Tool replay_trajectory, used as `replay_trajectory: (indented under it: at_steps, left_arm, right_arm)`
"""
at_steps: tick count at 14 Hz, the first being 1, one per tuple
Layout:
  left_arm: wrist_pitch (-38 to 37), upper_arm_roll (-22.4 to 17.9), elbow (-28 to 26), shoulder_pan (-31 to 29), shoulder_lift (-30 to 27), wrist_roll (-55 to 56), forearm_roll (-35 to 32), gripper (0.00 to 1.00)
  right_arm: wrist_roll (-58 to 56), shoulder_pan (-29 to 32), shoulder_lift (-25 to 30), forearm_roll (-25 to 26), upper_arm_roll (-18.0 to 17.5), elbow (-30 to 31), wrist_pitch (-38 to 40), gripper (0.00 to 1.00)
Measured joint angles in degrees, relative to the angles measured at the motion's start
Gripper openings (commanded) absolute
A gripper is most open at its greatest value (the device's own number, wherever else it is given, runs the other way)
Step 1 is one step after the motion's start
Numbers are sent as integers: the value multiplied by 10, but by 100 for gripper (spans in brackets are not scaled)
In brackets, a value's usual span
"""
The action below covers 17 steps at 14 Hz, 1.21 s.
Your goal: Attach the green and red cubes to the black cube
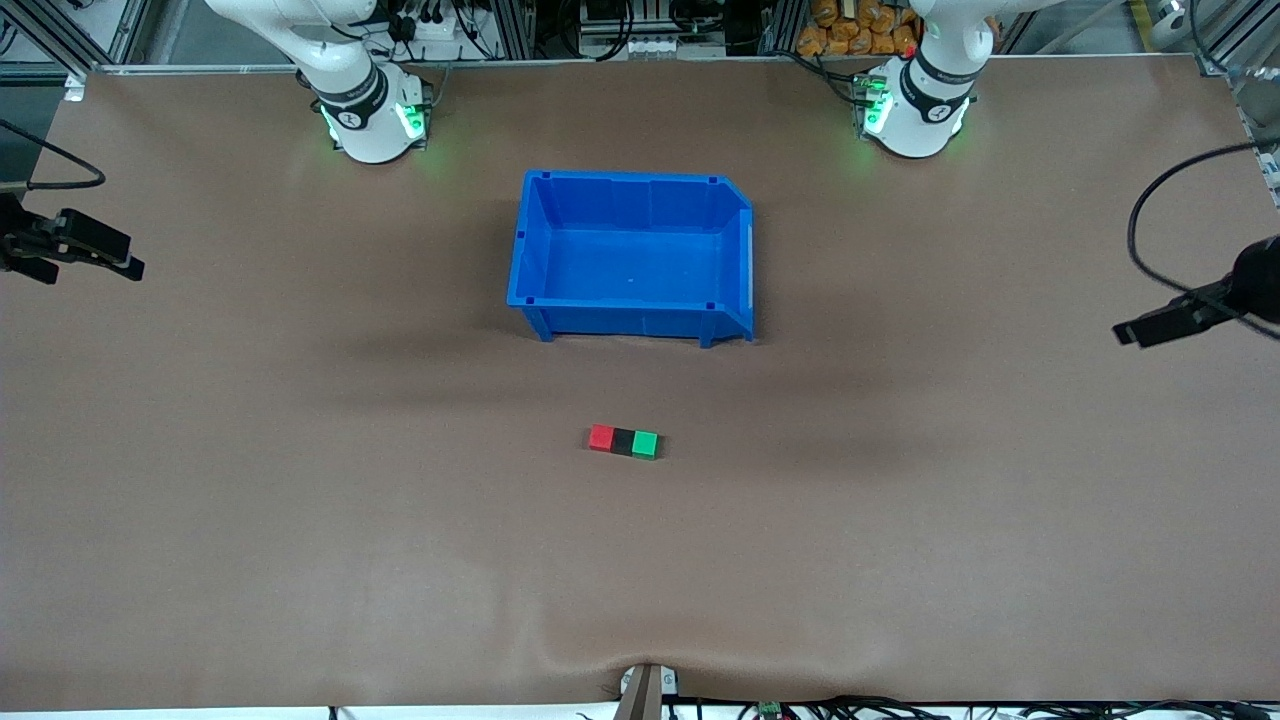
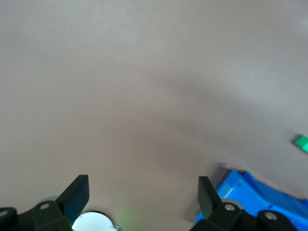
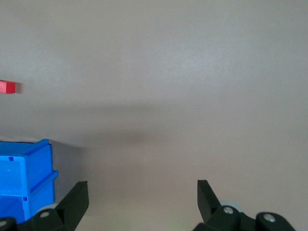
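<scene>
The red cube (image 1: pixel 600 437), black cube (image 1: pixel 623 441) and green cube (image 1: pixel 646 444) lie in one touching row on the brown table, the black one in the middle, nearer to the front camera than the blue bin. My right gripper (image 1: pixel 100 255) hangs open and empty over the right arm's end of the table, well apart from the row. My left gripper (image 1: pixel 1150 328) hangs open and empty over the left arm's end. The left wrist view shows its open gripper (image 2: pixel 143 185) and the green cube (image 2: pixel 302 142). The right wrist view shows its open gripper (image 3: pixel 142 190) and the red cube (image 3: pixel 7 87).
An empty blue bin (image 1: pixel 630 177) stands mid-table between the arm bases and the cube row. It also shows in the left wrist view (image 2: pixel 260 197) and the right wrist view (image 3: pixel 24 178). Cables hang near both table ends.
</scene>
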<state>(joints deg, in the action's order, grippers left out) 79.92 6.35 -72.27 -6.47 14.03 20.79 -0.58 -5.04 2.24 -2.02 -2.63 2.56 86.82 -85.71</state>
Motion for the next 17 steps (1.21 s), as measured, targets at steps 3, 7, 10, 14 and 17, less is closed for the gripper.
replay_trajectory:
  at_steps: [3,7,10,14,17]
  left_arm:
    - [37,-14,-114,-1,-88,-34,0,100]
    - [66,-12,-204,-1,-166,-78,0,100]
    - [65,-11,-208,-1,-178,-146,0,100]
    - [54,-3,-208,0,-178,-161,-2,100]
    - [53,6,-207,0,-182,-163,-2,100]
  right_arm:
    - [0,0,0,0,0,0,0,100]
    - [0,0,0,0,0,0,0,100]
    - [0,0,0,0,0,0,0,100]
    - [0,0,0,0,1,0,0,100]
    - [0,0,0,0,1,0,0,100]
